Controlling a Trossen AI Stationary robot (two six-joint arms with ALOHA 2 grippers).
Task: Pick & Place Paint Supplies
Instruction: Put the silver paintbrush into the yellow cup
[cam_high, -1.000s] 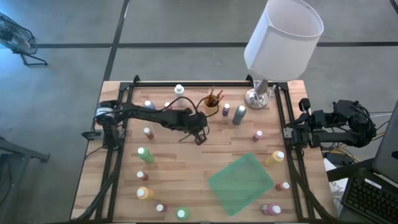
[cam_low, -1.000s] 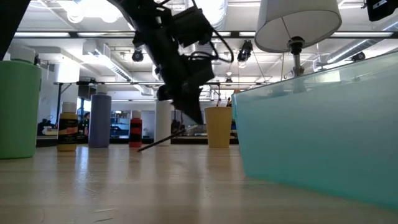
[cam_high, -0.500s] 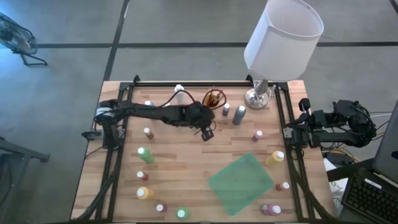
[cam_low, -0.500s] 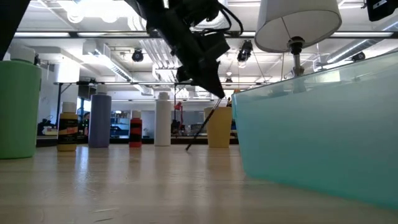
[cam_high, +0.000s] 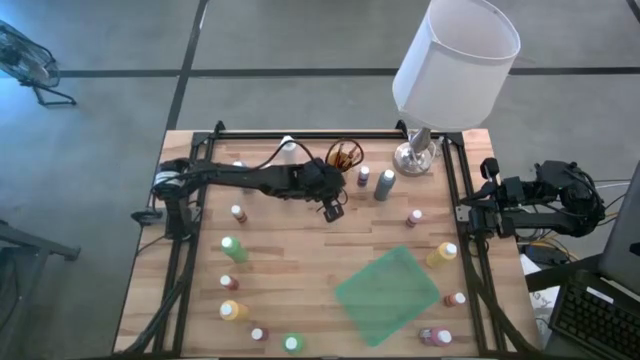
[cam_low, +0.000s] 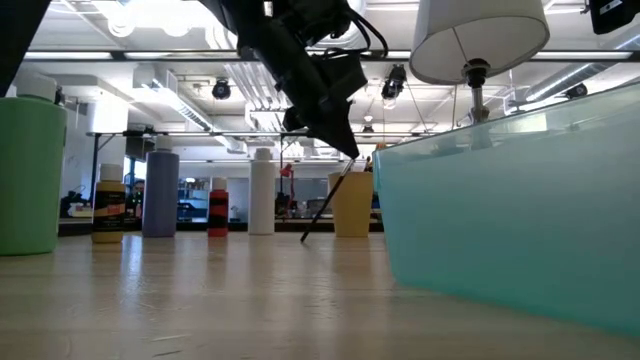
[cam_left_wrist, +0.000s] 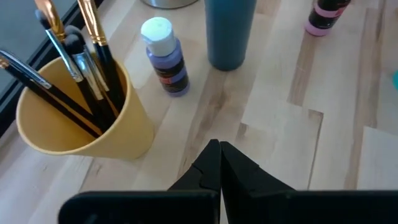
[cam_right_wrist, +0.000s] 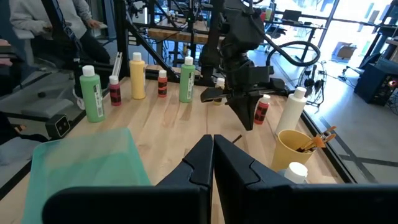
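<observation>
Brush (cam_low: 325, 205) pinched in closed left pincer (cam_high: 333, 208), hanging tilted beside yellow cup (cam_high: 340, 166); right pincer (cam_right_wrist: 212, 144) closed, empty, parked off table's edge.

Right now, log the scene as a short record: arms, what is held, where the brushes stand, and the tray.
left gripper: jaws shut on thin brush, hanging handle-down beside the yellow cup
right gripper: jaws shut, empty, parked at the table's right edge
yellow cup: upright, holds several brushes
green tray: empty
paint bottles: scattered upright around the table
</observation>
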